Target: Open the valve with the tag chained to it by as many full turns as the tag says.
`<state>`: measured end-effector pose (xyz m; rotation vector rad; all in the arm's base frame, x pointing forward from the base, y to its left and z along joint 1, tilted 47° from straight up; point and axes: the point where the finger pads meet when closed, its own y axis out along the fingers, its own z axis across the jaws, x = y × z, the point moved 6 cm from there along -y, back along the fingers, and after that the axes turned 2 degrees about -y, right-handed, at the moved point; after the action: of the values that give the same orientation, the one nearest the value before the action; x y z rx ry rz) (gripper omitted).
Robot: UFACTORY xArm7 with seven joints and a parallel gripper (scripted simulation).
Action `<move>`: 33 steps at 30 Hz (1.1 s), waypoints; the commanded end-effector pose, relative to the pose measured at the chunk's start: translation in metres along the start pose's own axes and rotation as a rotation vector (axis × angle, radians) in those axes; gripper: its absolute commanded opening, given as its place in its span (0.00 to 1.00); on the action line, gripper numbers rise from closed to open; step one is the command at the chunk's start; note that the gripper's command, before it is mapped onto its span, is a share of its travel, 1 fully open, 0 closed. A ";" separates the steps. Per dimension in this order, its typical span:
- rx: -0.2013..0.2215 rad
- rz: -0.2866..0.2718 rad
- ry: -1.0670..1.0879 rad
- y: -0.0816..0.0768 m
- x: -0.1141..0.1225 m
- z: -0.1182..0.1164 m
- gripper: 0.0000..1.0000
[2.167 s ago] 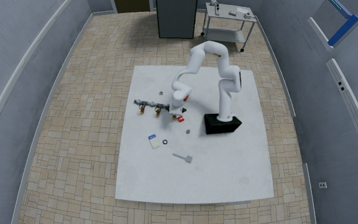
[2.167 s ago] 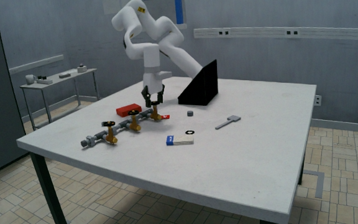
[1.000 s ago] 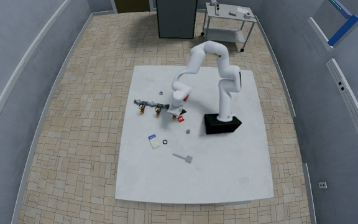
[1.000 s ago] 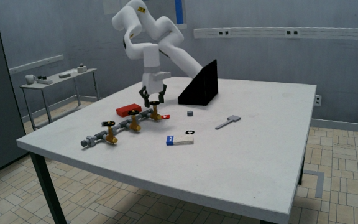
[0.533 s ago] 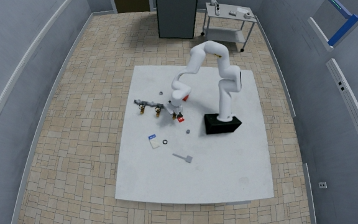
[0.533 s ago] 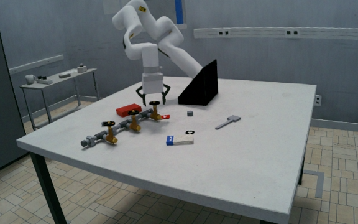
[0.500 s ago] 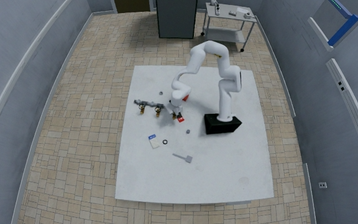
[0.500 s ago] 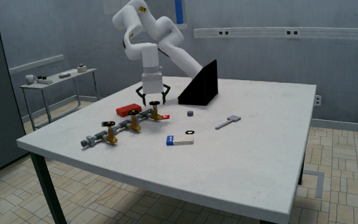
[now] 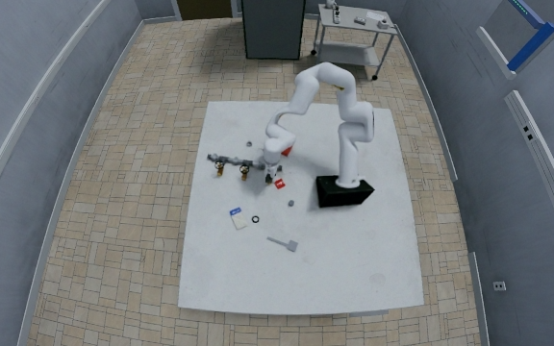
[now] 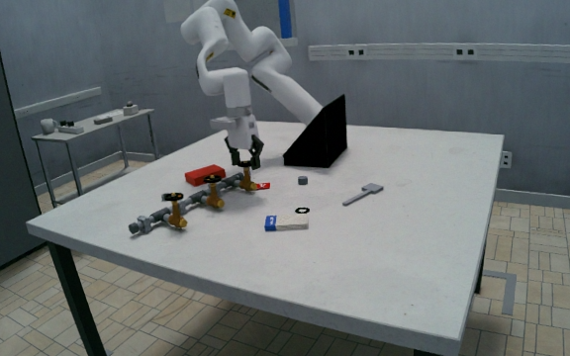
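Note:
A grey pipe lies on the white table and carries three brass valves with black handwheels. The left valve and the middle valve stand free. The right valve has a small red tag lying beside it. My gripper points straight down over the right valve. Its fingers are open and straddle that valve's handwheel. In the overhead view the wrist hides this valve.
A red block lies behind the pipe. A white and blue box, a black ring, a grey cylinder and a grey scraper lie in front. The black robot base stands to the right.

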<state>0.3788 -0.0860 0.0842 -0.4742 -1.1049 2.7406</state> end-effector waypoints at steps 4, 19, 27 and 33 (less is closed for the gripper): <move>-0.004 0.029 0.459 -0.001 0.001 -0.002 1.00; -0.017 0.062 1.216 -0.001 0.002 -0.003 1.00; -0.017 0.062 1.236 -0.001 0.002 -0.003 1.00; -0.017 0.062 1.236 -0.001 0.002 -0.003 0.00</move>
<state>0.3762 -0.0843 0.0823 -1.8241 -0.7023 1.7774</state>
